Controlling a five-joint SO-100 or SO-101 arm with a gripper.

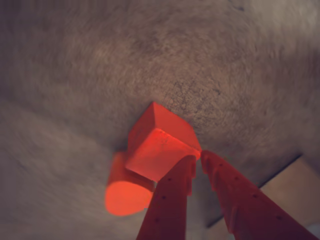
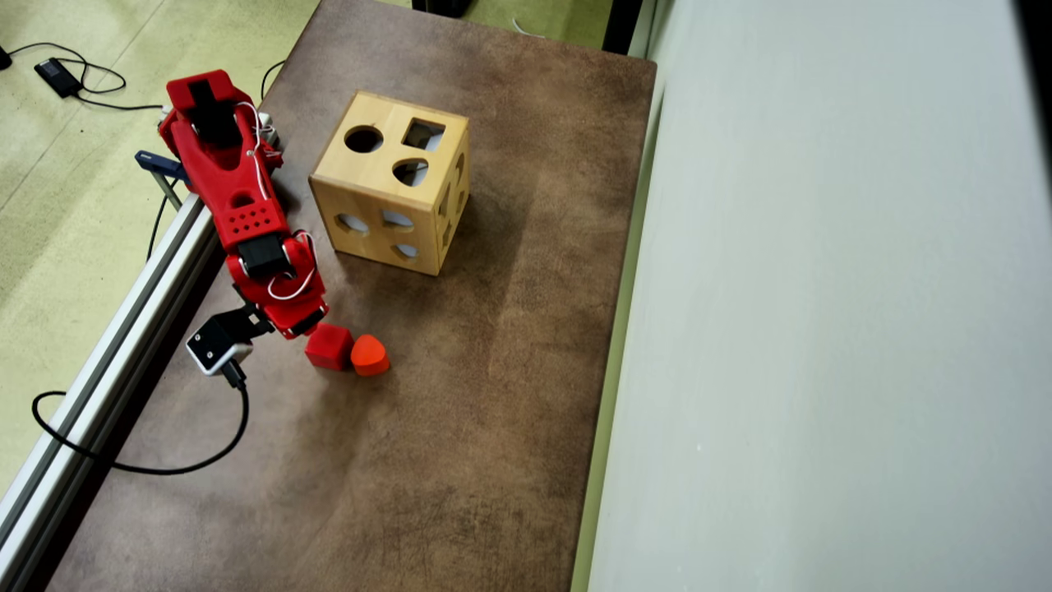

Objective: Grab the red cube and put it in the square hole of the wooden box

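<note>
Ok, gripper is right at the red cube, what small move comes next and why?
Probably open wider and ease forward so the fingers straddle the red cube. In the wrist view the gripper tips sit nearly together at one cube corner, not around it, and an orange block touches its far side.

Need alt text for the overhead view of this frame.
A red arm's gripper reaches down to a red cube on a brown mat, with an orange rounded block touching the cube's right side. Behind them stands a wooden box whose top has a square hole.
</note>
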